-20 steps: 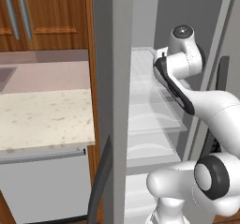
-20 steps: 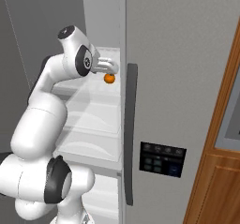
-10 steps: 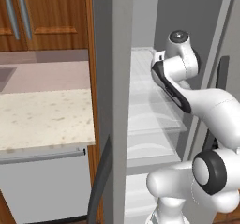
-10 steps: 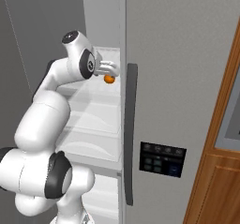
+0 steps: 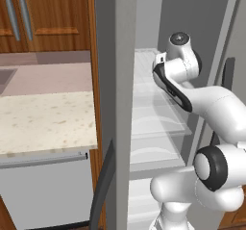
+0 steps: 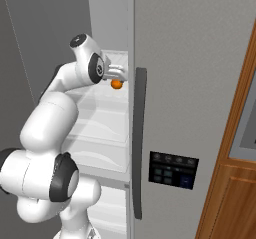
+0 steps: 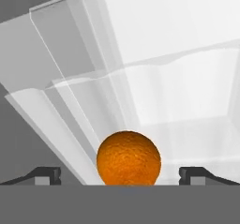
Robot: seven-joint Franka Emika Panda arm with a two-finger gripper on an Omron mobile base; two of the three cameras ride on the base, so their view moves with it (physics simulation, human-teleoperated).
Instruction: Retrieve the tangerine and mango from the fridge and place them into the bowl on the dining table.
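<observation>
tall light-grey fridge (image 6: 190, 83), door open, white interior with clear shelves (image 5: 153, 113); small round orange tangerine (image 7: 129, 158) on upper shelf, also (image 6: 116, 84); white arm's two-finger gripper (image 7: 120, 175) jaws spread wide, tangerine between fingertips (image 7: 46, 175), neither touching it

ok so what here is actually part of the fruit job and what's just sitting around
Part of the job:
- tangerine, on a fridge shelf between the open end effector fingertips
- fridge, door open

Just around:
- wooden cabinets
- beige counter over a white appliance
- fridge control panel
</observation>
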